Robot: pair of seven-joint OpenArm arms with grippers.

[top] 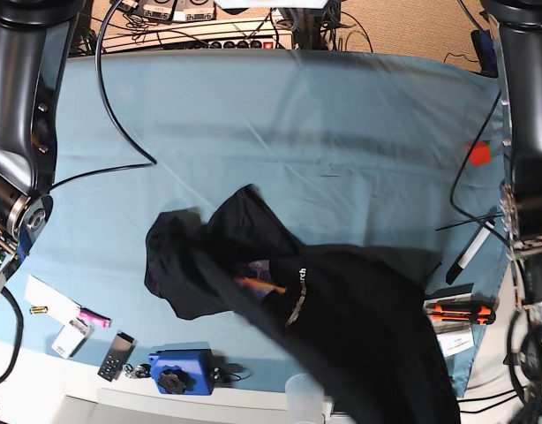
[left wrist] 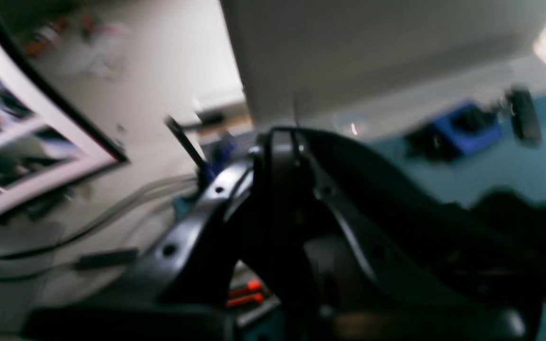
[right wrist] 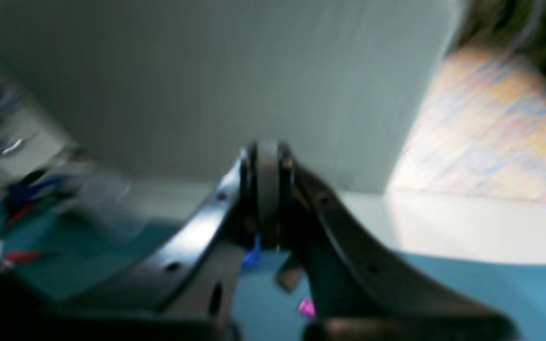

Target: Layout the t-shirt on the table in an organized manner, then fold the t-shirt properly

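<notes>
On table (top: 253, 115) | t-shirt (top: 342, 309) crumpled (pinched by left tool (left wrist: 280, 156)) | right tool (right wrist: 267, 189) closed, apart

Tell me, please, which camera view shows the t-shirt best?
The base view: the crumpled black t-shirt lies partly on the teal table. The left wrist view shows only a blurred dark patch of it; the right wrist view shows just a dark bit at the lower left.

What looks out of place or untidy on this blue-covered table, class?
The large black fabric t-shirt lies crumpled and bunched, its print mostly hidden in folds, and one end is held up by the left gripper above the wide teal-blue cloth-covered table instead of lying flat.
</notes>
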